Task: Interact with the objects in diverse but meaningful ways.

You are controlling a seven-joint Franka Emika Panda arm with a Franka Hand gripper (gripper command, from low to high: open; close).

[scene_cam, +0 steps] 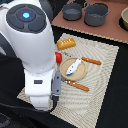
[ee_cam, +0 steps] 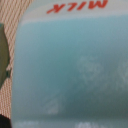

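A pale blue carton (ee_cam: pixel 70 70) with red "MILK" lettering fills the wrist view, very close to the camera. The carton is hidden in the exterior view. There my white hand (scene_cam: pixel 40 90) hangs over the near left corner of the mat, a grey finger visible on its right side. An orange-yellow ridged bread block (scene_cam: pixel 66 43) lies at the mat's far left. A red tomato (scene_cam: pixel 58 57) peeks out beside my arm. A white-and-blue fish (scene_cam: pixel 73 66) lies on a round wooden plate (scene_cam: pixel 80 74).
A striped beige placemat (scene_cam: pixel 102 75) covers the dark table. Two orange-handled utensils (scene_cam: pixel 91 61) (scene_cam: pixel 77 86) flank the plate. Two dark grey pots (scene_cam: pixel 72 11) (scene_cam: pixel 96 14) and a bowl (scene_cam: pixel 125 17) stand on a brown board at the back.
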